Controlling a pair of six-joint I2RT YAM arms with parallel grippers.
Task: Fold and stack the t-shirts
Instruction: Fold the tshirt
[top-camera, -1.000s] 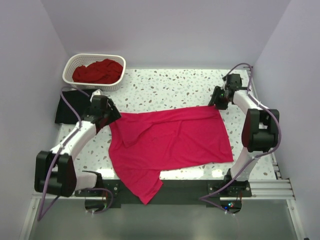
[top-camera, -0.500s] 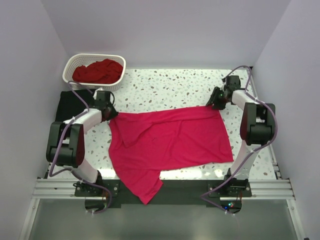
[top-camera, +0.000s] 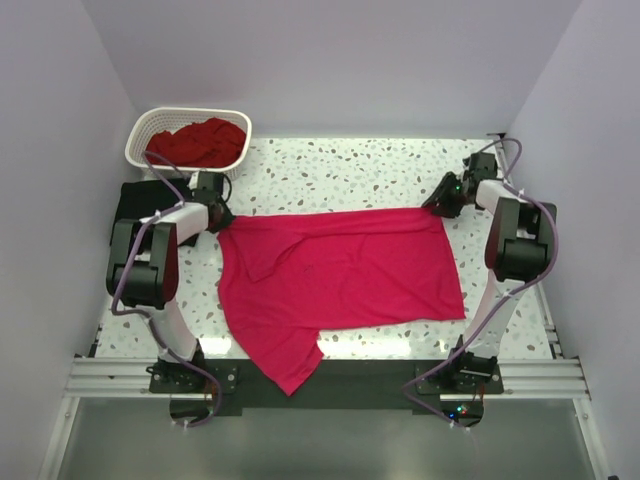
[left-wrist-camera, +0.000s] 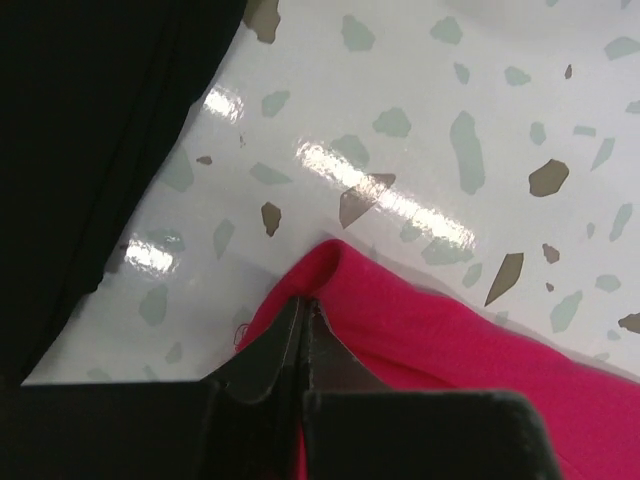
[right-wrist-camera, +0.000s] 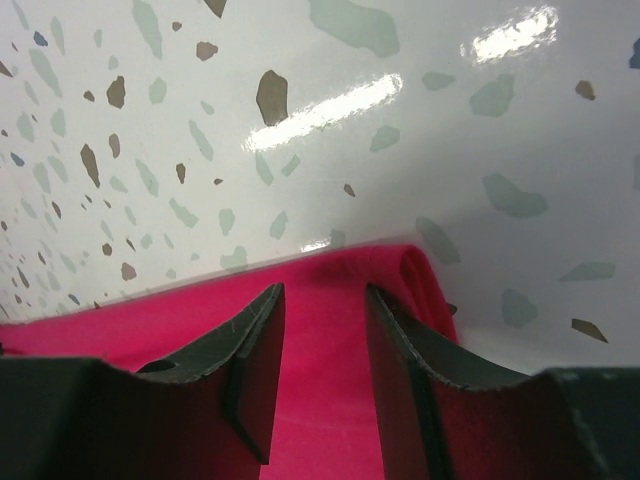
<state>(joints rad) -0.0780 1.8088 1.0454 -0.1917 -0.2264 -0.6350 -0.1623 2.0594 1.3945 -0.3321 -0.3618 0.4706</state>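
On the counter (top-camera: 330, 175), the pink shirt (top-camera: 340, 275) lies spread out, one sleeve hanging over the near edge. Left pincer (left-wrist-camera: 302, 310) is clamped on its far-left corner. Right pincer (right-wrist-camera: 325, 295) has its jaws apart at the far-right corner. Black shirt (top-camera: 133, 200) lies at the counter's left; red shirt (top-camera: 195, 143) sits in the basket (top-camera: 137, 140).

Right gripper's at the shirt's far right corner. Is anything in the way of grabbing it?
Nothing visible. The right gripper has its jaws open right at the far edge of the pink-red t-shirt, near its corner, with only bare table beyond it.
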